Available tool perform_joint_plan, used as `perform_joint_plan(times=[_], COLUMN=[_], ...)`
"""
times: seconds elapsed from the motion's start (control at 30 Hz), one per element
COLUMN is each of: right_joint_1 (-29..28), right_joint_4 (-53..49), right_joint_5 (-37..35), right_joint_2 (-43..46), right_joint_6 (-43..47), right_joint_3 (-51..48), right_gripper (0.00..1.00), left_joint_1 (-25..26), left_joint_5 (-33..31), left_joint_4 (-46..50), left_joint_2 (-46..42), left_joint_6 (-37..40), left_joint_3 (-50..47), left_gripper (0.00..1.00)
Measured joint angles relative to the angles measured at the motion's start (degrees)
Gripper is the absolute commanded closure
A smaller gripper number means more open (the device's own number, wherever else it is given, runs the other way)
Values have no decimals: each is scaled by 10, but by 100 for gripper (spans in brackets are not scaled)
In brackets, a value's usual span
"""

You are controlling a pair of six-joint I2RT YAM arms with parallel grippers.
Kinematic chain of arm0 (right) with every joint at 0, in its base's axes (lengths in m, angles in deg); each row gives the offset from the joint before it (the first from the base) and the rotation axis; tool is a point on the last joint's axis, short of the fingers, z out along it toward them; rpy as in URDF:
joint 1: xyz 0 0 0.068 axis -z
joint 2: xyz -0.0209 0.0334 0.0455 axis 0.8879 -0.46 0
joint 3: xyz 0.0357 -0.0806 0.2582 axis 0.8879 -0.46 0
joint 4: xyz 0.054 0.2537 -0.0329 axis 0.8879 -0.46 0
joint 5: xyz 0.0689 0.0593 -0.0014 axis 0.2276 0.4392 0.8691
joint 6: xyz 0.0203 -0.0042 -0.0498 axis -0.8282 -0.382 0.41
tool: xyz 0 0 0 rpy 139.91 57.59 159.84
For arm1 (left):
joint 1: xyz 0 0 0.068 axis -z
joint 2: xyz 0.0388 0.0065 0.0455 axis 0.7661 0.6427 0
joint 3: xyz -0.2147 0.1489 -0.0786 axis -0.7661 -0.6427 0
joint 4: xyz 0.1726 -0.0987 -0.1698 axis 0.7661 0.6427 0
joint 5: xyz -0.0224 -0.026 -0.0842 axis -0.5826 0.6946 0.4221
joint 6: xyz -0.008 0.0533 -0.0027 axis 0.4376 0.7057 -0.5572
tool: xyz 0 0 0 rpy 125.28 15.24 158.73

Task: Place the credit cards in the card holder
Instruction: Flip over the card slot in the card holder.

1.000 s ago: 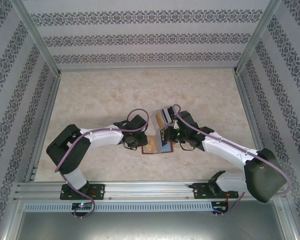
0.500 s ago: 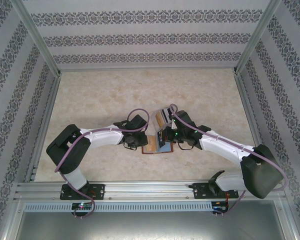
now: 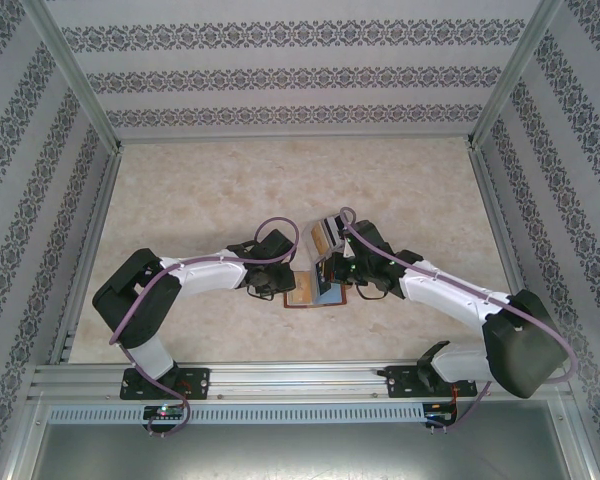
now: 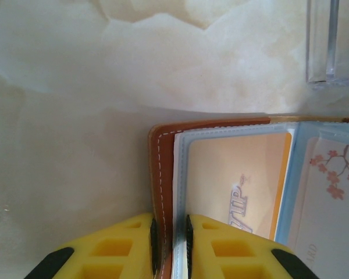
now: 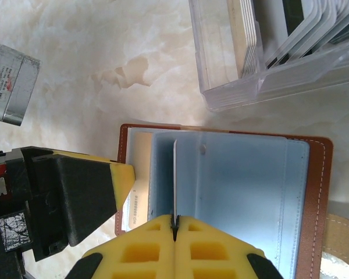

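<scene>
The card holder [image 3: 315, 292] lies open on the table between the two arms, brown leather [image 4: 161, 174] with pale blue sleeves [image 5: 244, 186]. My left gripper [image 4: 170, 224] is shut on its left edge, pinching the leather cover and a sleeve. A gold VIP card [image 4: 238, 180] sits in that sleeve, with a blossom-print card [image 4: 328, 192] beside it. My right gripper [image 5: 174, 220] is shut on a thin dark-faced credit card [image 5: 175, 177], held edge-on and upright over the blue sleeves. More credit cards [image 5: 279, 29] stand in the clear case.
A clear plastic case [image 3: 325, 235] stands just behind the card holder, close to both wrists. The left arm's grey tagged wrist camera shows to the left in the right wrist view. The left gripper's finger [image 5: 75, 192] sits close beside the held card.
The right arm has shifted slightly left, towards the card holder. The left arm has kept still with its grip on the holder's edge.
</scene>
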Motion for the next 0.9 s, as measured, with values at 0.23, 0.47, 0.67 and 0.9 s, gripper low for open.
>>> perform_joint_plan(times=[0.23, 0.47, 0.67, 0.9], right_joint_1=[0, 0, 18, 27], right_joint_4=[0, -18, -43, -48], right_joint_5=[14, -12, -51, -59], right_joint_2=[-30, -14, 49, 99], right_joint_6=[3, 2, 2, 2], right_joint_3=[17, 17, 6, 1], right_gripper=[100, 100, 100, 100], left_joint_1=[0, 0, 0, 0], left_joint_5=[0, -1, -3, -12], left_joint_4=[0, 0, 0, 1], left_joint_2=[0, 0, -1, -5], left_joint_6=[1, 2, 2, 2], left_joint_3=[0, 0, 0, 0], left_gripper=[79, 79, 78, 78])
